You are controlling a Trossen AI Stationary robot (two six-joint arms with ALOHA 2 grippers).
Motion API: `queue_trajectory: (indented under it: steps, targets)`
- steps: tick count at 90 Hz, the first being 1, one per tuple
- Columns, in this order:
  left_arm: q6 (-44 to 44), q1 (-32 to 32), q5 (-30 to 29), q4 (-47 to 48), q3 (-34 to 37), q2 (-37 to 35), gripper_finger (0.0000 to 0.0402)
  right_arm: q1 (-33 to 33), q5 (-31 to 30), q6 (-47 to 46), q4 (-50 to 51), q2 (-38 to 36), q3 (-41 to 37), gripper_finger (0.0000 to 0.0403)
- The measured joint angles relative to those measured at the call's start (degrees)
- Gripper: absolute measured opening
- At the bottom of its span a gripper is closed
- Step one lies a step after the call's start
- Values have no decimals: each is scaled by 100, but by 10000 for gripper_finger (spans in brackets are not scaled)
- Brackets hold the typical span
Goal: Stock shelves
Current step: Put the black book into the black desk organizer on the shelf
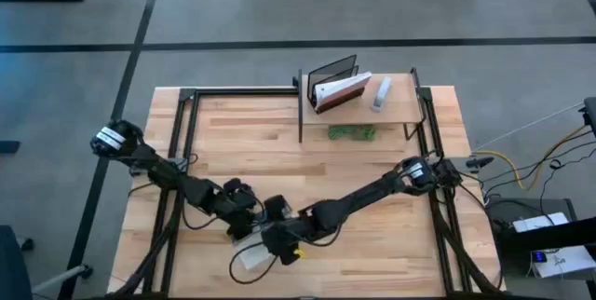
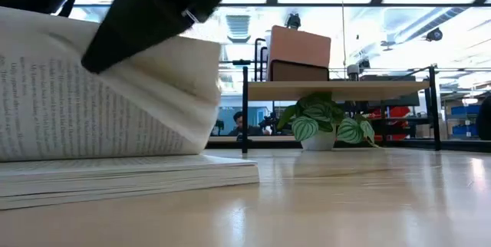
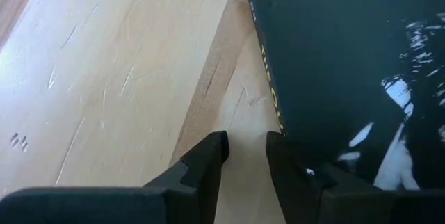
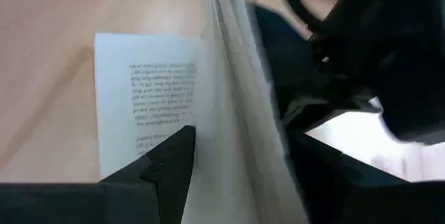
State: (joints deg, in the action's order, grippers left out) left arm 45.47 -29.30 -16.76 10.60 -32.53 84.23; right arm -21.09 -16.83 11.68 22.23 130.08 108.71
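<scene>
Open pages of the book [image 2: 92, 124] fan up at the table's [image 1: 391, 263] near edge, a thick sheaf pinched between the right gripper's [image 4: 236, 161] fingers. Just beside it, the left gripper [image 3: 245, 156], fingers narrow and empty, hovers at the dark cover. From both, the shelf [image 1: 396, 109] stands well apart at the far edge, already carrying a rack [image 1: 335, 72].

A: Shelf?
B: Small riser shelf [image 1: 402, 104], light wood rectangular board on thin black metal legs, upright, upper centre-right of high view at the table's far edge.
A: Low view?
B: Same shelf [image 2: 337, 90] right of centre, seen edge-on, legs at each end, board level.
</scene>
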Motion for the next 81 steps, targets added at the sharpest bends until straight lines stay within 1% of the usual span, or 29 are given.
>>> queue_trajectory:
  steps: [15, 46, 67, 81]
  targets:
    - [0, 0, -10, -8, 0, 2, 109, 86, 12, -11, 8, -2, 4, 188]
    - [0, 0, -28, -14, 0, 2, 101, 147, 29, -23, 25, -2, -3, 186]
    - [0, 0, -30, -30, 2, 2, 109, 149, 31, -419, 25, 26, -14, 186]
    - [0, 0, -32, -37, 2, 2, 105, 166, 29, -619, -10, 45, -53, 186]
